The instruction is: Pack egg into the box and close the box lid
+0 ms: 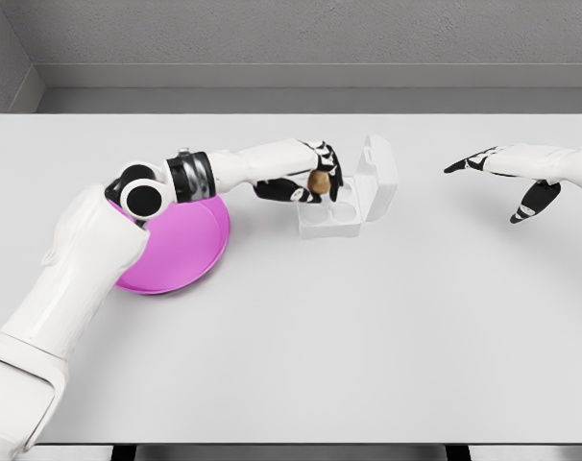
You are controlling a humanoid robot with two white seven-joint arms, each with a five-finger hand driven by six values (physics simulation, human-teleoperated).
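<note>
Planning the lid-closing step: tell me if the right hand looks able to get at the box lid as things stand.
Probably yes. The right hand hovers open to the right of the box lid, which stands upright, with bare table between them. The left hand holds the egg on the box's other side, so that approach looks free.

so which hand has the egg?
The left hand: its fingers curl around the brown egg above the open box. The right hand hovers open, holding nothing.

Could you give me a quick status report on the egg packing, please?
Left hand shut on egg, above the box. Lid up. Right hand open, clear to the right. Nothing in the way.
</note>
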